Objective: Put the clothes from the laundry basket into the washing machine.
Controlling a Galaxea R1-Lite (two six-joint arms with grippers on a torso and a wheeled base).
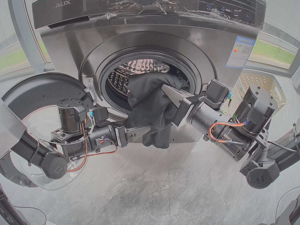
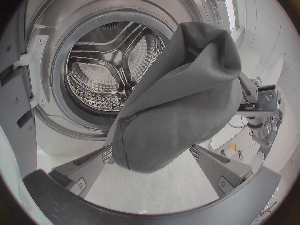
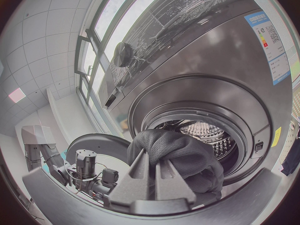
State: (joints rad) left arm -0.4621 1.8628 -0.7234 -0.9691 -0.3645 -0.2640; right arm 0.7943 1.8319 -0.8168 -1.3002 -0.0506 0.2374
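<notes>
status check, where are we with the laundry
Right gripper shut on dark garment, held at the drum mouth, hanging outside. Left gripper open around its lower end. Door open, nothing blocking.

A dark grey cloth garment (image 1: 147, 107) is seen to be matt, with a fine mesh knit. The grey metal washing machine (image 1: 65, 50) is finished smooth and satin; its perforated steel drum (image 2: 93, 78) is polished bright. Crinkled clear plastic film (image 1: 181, 2) is stretched over its upper part. The cream laundry basket (image 1: 275, 88) is made of perforated plastic, and the pale marbled floor (image 1: 150, 185) is glossy.
</notes>
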